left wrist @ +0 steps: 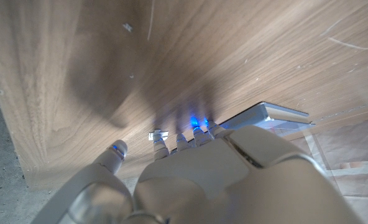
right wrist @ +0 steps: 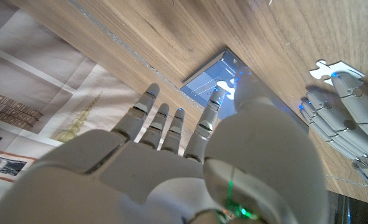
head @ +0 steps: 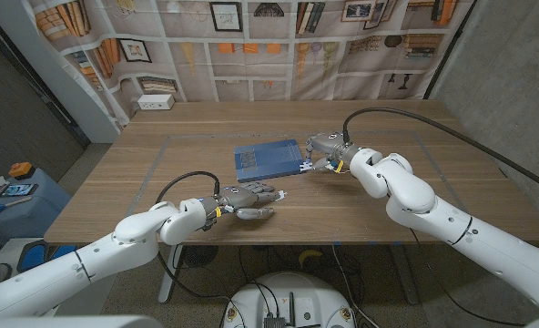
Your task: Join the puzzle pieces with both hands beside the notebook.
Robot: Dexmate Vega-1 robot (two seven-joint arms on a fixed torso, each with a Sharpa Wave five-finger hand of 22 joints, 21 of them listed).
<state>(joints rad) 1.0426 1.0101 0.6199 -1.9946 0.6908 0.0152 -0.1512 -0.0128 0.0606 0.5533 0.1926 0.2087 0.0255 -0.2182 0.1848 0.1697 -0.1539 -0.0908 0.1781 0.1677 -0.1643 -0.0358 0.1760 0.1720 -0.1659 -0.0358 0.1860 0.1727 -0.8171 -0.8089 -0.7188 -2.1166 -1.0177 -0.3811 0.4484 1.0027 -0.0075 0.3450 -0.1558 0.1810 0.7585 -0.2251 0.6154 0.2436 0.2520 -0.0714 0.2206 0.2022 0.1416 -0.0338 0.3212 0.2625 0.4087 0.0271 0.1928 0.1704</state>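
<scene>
Pieces are apart: your left hand (head: 248, 200) has one (head: 279, 193) at its fingertips near the notebook (head: 266, 158), your right hand (head: 324, 152) pinches another (head: 306, 167) at its right edge, so align tabs slowly.

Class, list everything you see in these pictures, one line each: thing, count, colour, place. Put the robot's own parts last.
Table: one, brown wood, under everything.
Notebook: one, blue, flat at the table's middle.
Puzzle piece at the left hand's fingertips: one, white, in front of the notebook; whether it is gripped is unclear.
Puzzle piece at the right hand: one, white, by the notebook's right edge, between the fingertips.
Wall hanging: one, printed with bookshelves, behind the table.
Left hand: one, grey, in front of the notebook.
Right hand: one, grey, right of the notebook.
</scene>
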